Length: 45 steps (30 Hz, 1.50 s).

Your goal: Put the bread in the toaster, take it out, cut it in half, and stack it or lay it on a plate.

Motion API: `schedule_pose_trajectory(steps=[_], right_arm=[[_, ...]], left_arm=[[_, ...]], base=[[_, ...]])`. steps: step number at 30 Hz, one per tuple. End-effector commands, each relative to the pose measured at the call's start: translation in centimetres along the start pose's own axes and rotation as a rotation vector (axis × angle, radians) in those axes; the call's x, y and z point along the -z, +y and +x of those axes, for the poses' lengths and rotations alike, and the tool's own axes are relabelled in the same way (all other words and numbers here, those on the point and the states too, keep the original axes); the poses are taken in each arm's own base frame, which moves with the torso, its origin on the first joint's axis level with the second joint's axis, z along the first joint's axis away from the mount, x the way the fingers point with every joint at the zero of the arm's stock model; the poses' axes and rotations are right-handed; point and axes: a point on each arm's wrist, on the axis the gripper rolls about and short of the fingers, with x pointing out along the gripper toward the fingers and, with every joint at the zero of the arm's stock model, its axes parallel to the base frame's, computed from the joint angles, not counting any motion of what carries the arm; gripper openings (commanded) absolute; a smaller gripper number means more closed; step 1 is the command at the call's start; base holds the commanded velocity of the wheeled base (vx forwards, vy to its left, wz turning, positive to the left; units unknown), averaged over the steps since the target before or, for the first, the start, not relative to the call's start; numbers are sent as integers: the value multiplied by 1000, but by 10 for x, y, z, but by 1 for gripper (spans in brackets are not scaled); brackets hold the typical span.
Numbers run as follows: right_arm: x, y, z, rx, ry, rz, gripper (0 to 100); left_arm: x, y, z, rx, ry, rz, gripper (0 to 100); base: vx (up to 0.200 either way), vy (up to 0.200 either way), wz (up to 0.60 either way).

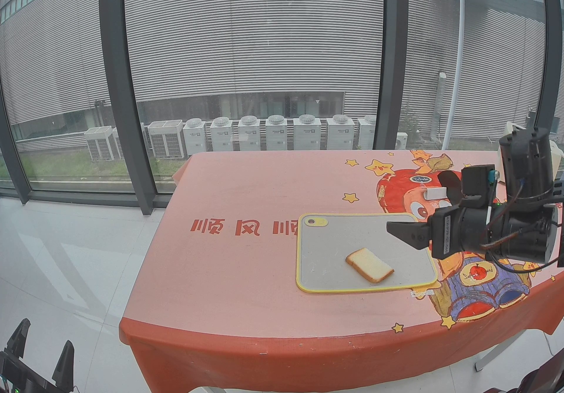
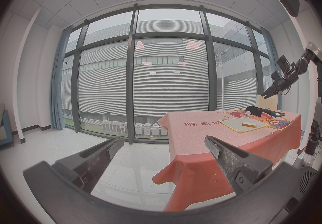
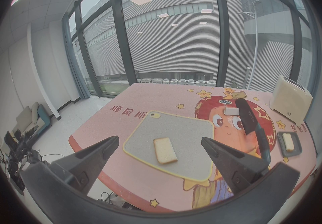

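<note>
Bread (image 1: 369,265) cut in half, one half on plate, the other flat on board (image 1: 329,241) near table (image 1: 235,276) front edge; toasted or not, cannot tell. Knife (image 3: 250,119) lies beside board. Toaster (image 3: 290,100) at far right corner. Right claw (image 3: 159,140) wide, empty, over board's right edge. Left claw (image 2: 164,139) wide, empty, off table's left side. Plating the second half likely remains.

Both end effectors open, nothing gripped.

The right end effector (image 3: 160,140) is held raised at the robot's right side, with its arm (image 1: 517,223) bent and the wrist turned so that the fingers (image 1: 408,233) are pointed leftward. The jaws are spread wide, though from the head only one finger is plainly seen, the other probably hidden behind it. The left end effector (image 2: 163,139) is seen low at the robot's left, its jaws likewise parted and its tips directed upward.
</note>
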Motion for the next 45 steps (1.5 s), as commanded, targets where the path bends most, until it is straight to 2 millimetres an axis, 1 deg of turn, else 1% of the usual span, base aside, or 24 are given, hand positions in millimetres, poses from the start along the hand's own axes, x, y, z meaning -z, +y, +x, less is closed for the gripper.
schedule_pose_trajectory(steps=[1, 3, 5, 6, 7, 9, 10, 15, 17, 21, 22, 29, 34, 40, 42, 45], right_arm=[[0, 5, 23, 5, 41, -28, 100], [6, 6, 26, 6, 67, -62, 100], [18, 7, 27, 1, 102, -92, 100], [18, 7, 27, 1, 102, -92, 100], [24, 8, 30, -1, 123, -99, 100], [26, 9, 32, -2, 133, -101, 100], [31, 11, 40, 0, 159, -103, 100], [39, 18, 56, -5, 205, -121, 100], [43, 21, 59, -9, 220, -132, 100], [47, 25, 62, -17, 236, -142, 100], [48, 25, 66, -15, 244, -143, 100], [47, 28, 68, -21, 244, -145, 100], [49, 30, 75, -19, 255, -146, 100], [53, 37, 80, -29, 273, -129, 100], [54, 39, 82, -31, 278, -120, 100], [58, 39, 92, -18, 301, -110, 100]], left_arm=[[5, 0, 1, 0, 17, 0, 100], [5, 0, 1, 0, 19, 0, 100], [5, 0, 1, 0, 19, 0, 100], [5, 0, 1, 0, 19, 0, 100], [5, 0, 1, 0, 17, 0, 100], [5, 0, 1, 0, 19, 0, 100], [5, 0, 1, 0, 19, 0, 100], [5, 0, 1, 0, 19, 0, 100], [5, 0, 1, 0, 19, 0, 100], [5, 0, 1, 0, 19, 0, 100], [5, 0, 1, 0, 19, 0, 100], [5, 0, 1, 0, 19, 0, 100], [5, 0, 1, 0, 19, 0, 100], [5, 0, 1, 0, 19, 0, 100], [5, 0, 1, 0, 19, 0, 100], [5, 0, 1, 0, 19, 0, 100]], base=[[0, 0, 0], [0, 0, 0], [0, 0, 0], [0, 0, 0], [0, 0, 0], [0, 0, 0], [0, 0, 0], [0, 0, 0], [0, 0, 0], [0, 0, 0], [0, 0, 0], [0, 0, 0], [0, 0, 0], [0, 0, 0], [0, 0, 0], [0, 0, 0]])
